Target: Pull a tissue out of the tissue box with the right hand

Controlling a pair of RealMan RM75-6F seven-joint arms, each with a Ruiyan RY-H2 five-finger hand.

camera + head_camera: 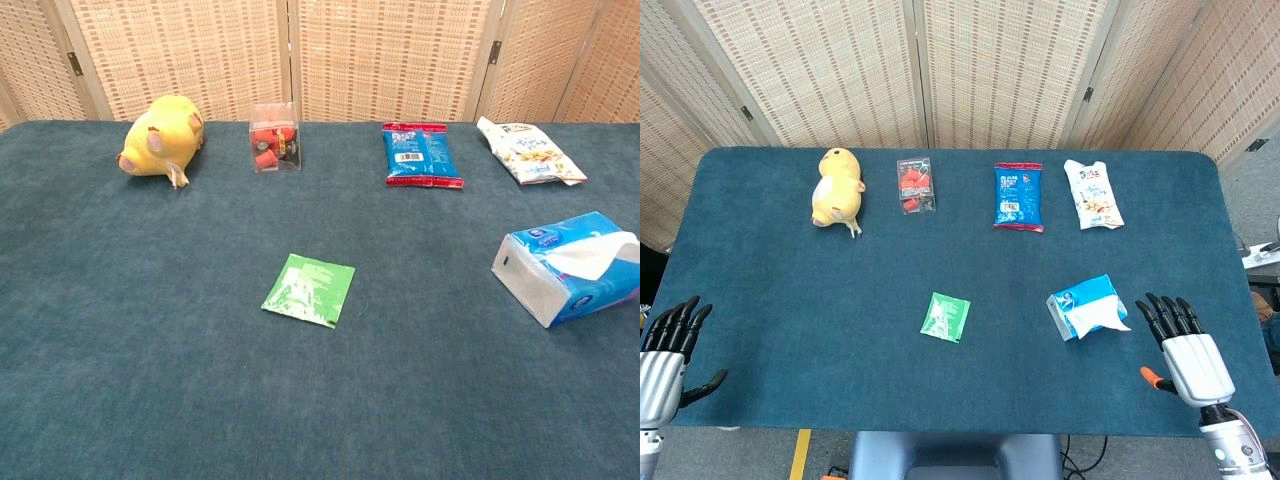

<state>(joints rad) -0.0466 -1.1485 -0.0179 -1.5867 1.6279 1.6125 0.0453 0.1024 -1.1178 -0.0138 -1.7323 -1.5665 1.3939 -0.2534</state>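
Observation:
The blue and white tissue box lies on the blue table at the near right, with a white tissue sticking out of its top. My right hand rests flat near the table's front right edge, a little to the right of the box, fingers spread and holding nothing. My left hand lies at the front left edge, also empty with fingers apart. Neither hand shows in the chest view.
A green sachet lies mid-table. Along the back stand a yellow plush toy, a clear box of red pieces, a blue snack bag and a white snack bag.

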